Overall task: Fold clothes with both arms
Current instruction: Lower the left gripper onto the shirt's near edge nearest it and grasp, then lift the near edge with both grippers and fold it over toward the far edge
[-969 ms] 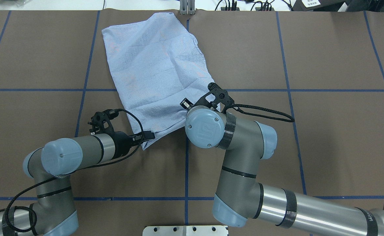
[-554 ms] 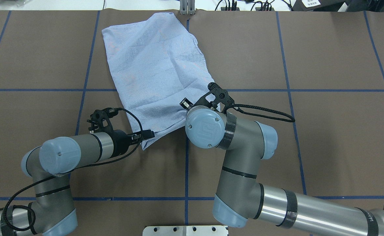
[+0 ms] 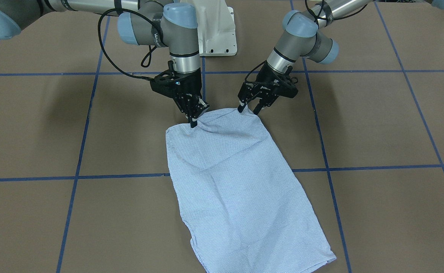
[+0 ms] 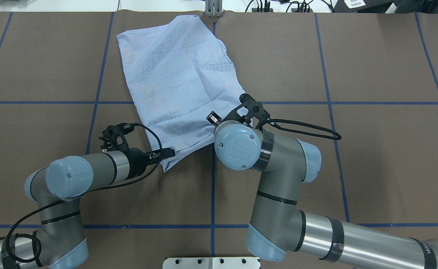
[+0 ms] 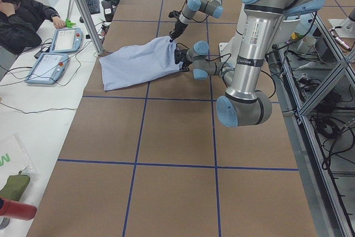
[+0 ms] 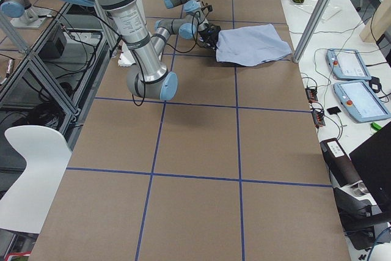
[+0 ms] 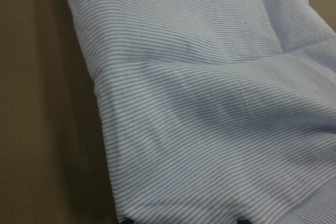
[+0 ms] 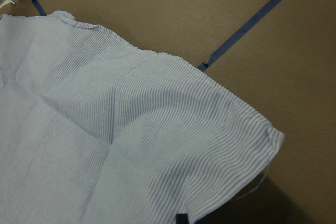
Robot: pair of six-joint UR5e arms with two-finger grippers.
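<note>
Since 0.6 s ago: right arm (image 4: 278,179) shifted slightly back toward the robot's edge of the table, elbow cap a little lower in the overhead view. Left arm (image 4: 92,172) barely moved. Shirt (image 4: 181,82) almost the same, near edge pulled slightly.

Table (image 4: 372,157) has a brown cover marked with blue tape lines (image 4: 353,102). Side bench along the far edge carries two tablets (image 5: 52,54); a person (image 5: 22,9) sits there. White chair (image 6: 33,151) behind the robot.

The shirt lies with its near end held up off the table, folded to a long panel, from the middle of the table's far edge slanting in toward the centre.

Right gripper (image 3: 193,122): fingers pinched together on the shirt's near corner on its side, cloth puckered there. Left gripper (image 3: 248,110): fingers apart, straddling the other near corner and touching the cloth, not clamped.
</note>
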